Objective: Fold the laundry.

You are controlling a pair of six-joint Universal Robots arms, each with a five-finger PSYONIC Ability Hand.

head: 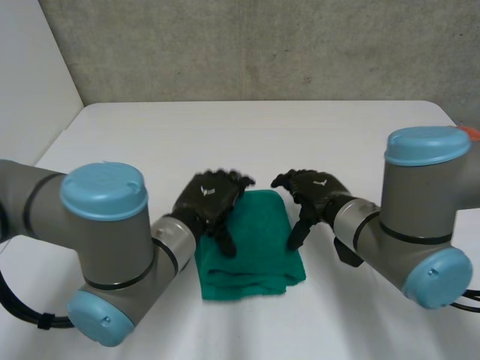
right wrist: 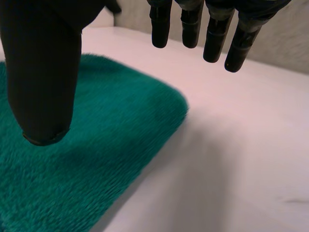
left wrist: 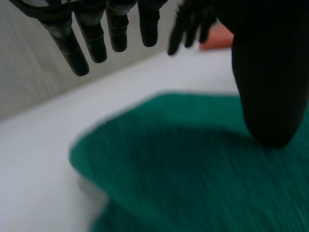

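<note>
A green towel lies folded into a small thick rectangle on the white table, between my two hands. My left hand hovers over the towel's left edge, open, its thumb pointing down at the cloth. My right hand is at the towel's right edge, open too, thumb hanging down beside the cloth. Under the palm of my left hand the towel lies flat, with nothing between fingers and thumb. Below my right hand is a rounded corner of the towel, also ungripped.
Bare white tabletop surrounds the towel, with a grey wall behind the far edge. A small orange object peeks out behind my right arm, and the orange object lies beyond the fingers in the left wrist view.
</note>
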